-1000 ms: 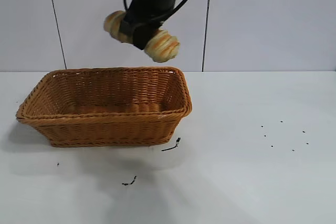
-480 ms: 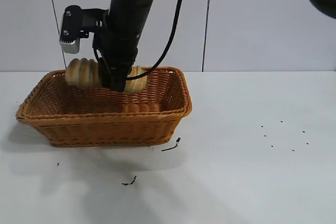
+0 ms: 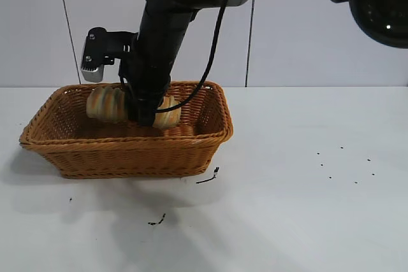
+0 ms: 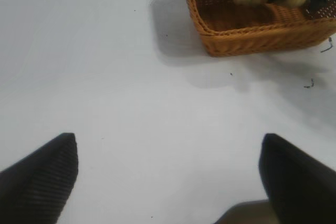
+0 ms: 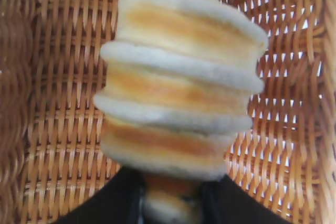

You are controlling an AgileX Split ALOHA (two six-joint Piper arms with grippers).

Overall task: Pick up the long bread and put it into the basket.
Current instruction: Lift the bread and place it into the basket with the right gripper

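Note:
The long bread point(image 3: 106, 103), tan with orange-brown ridges, is held across its middle by my right gripper point(image 3: 145, 114), which is shut on it. The loaf hangs inside the orange-brown wicker basket point(image 3: 127, 151), below the braided rim and just above the floor. In the right wrist view the long bread point(image 5: 178, 103) fills the middle over the basket weave point(image 5: 58, 129), with the black fingers point(image 5: 113, 200) clamped on it. In the left wrist view my left gripper point(image 4: 168, 182) is open and empty over bare table, far from the basket point(image 4: 252, 32).
The white table point(image 3: 306, 189) carries small dark crumbs point(image 3: 207, 178) in front of the basket and a scatter of specks point(image 3: 344, 164) at the right. A grey panelled wall stands behind.
My right gripper has lowered the long bread from high above the basket, past the rim, and down inside it. The left gripper has not visibly moved.

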